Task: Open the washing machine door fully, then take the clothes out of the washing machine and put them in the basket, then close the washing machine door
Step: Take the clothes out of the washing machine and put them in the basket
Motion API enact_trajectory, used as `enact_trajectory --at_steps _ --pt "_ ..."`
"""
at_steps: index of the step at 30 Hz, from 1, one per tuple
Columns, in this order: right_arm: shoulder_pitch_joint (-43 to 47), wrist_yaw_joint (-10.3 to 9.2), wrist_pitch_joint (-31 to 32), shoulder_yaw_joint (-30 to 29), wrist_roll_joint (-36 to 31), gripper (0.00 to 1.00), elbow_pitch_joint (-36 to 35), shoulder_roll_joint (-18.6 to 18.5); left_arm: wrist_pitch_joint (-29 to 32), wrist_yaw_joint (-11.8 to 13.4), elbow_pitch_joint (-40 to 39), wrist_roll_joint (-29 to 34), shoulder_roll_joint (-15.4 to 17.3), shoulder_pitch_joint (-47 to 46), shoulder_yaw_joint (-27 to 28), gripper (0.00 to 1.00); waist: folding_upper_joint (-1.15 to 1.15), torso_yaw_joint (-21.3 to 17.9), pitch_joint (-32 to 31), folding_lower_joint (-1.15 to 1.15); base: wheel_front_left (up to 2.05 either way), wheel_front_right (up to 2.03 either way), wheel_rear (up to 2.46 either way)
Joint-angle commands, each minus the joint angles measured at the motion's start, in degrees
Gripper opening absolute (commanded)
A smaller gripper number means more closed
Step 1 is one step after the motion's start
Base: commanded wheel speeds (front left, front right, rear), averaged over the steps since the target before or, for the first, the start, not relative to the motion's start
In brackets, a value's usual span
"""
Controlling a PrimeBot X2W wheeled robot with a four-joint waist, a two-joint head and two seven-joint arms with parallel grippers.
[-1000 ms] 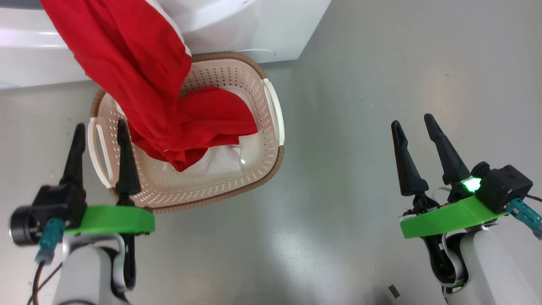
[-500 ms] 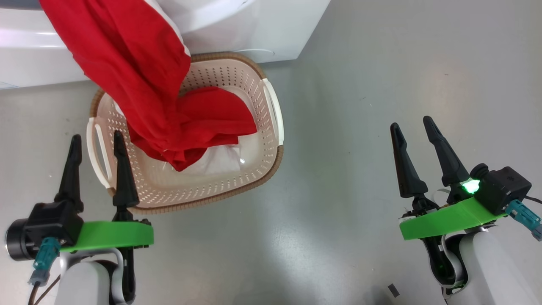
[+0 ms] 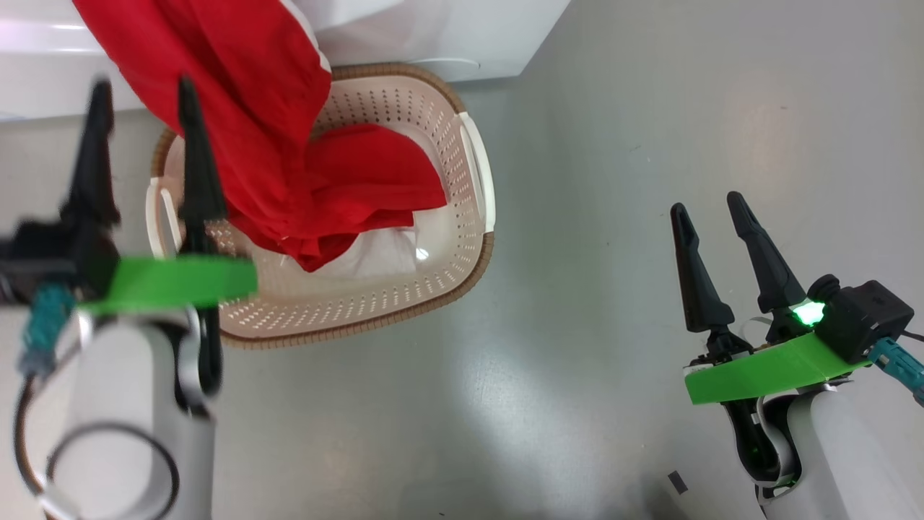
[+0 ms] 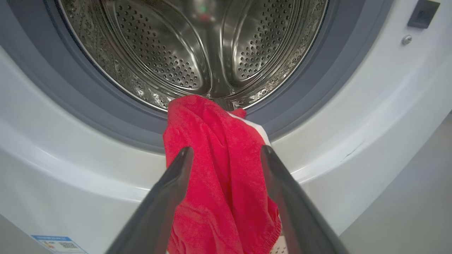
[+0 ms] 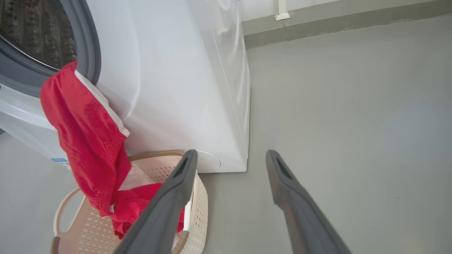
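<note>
My left gripper stands open facing the red clothes hanging from the washing machine into the basket; my right gripper is open too.

A: How is it built?
B: Pale white forearms; left gripper and right gripper each carry two long black pointed fingers on a bright green plate.
A: Extras?
B: Black camera block, teal plug, green light glowing on the right.

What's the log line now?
left gripper open, facing clothes | right gripper open, empty | clothes draped from washing machine into basket
</note>
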Motion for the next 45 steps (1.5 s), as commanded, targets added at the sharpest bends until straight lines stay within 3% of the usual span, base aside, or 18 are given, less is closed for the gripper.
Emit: enact_trajectory --at_steps 1,9,24,32,43,44,45 --pt "0.19 0.42 -0.36 0.95 -1.17 1.00 -1.44 -0.30 -0.28 -0.44 -0.31 1.08 1.28 -2.11 1.33 1.00 0.00 0.25 0.71 0.00 0.00 0.00 0.00" --pt "-1.32 0.42 -0.36 1.44 -0.91 1.00 -1.41 -0.24 -0.28 0.15 10.58 3.26 1.66 -18.73 1.44 1.00 0.00 -0.60 2.93 0.00 0.00 0.00 0.00" --pt "-2.29 0.42 -0.36 2.25 -0.44 1.00 -1.40 0.09 -0.28 1.81 42.50 4.50 4.58 -42.91 0.52 1.00 0.00 -2.83 5.27 0.00 0.00 0.00 0.00" --pt "-2.39 0.42 -0.36 2.63 -0.28 1.00 -1.36 0.26 0.18 2.46 53.99 3.95 5.49 -50.10 0.19 1.00 0.00 -3.49 5.66 0.00 0.00 0.00 0.00" --pt "-2.50 0.42 -0.36 2.86 -0.20 1.00 -1.27 0.36 0.02 2.12 60.08 3.71 5.80 -52.82 -1.10 1.00 0.00 -3.65 5.39 0.00 0.00 0.00 0.00" --pt "-2.49 0.42 -0.36 2.88 -0.21 1.00 -1.29 0.37 0.00 2.10 60.31 3.65 5.79 -52.91 -1.20 0.88 0.00 -3.65 5.36 0.00 0.00 0.00 0.00" --pt "-2.48 0.42 -0.36 2.90 -0.22 1.00 -1.32 0.37 -0.02 2.10 60.50 3.63 5.78 -53.00 -1.32 0.67 0.00 -3.64 5.35 0.00 0.00 0.00 0.00"
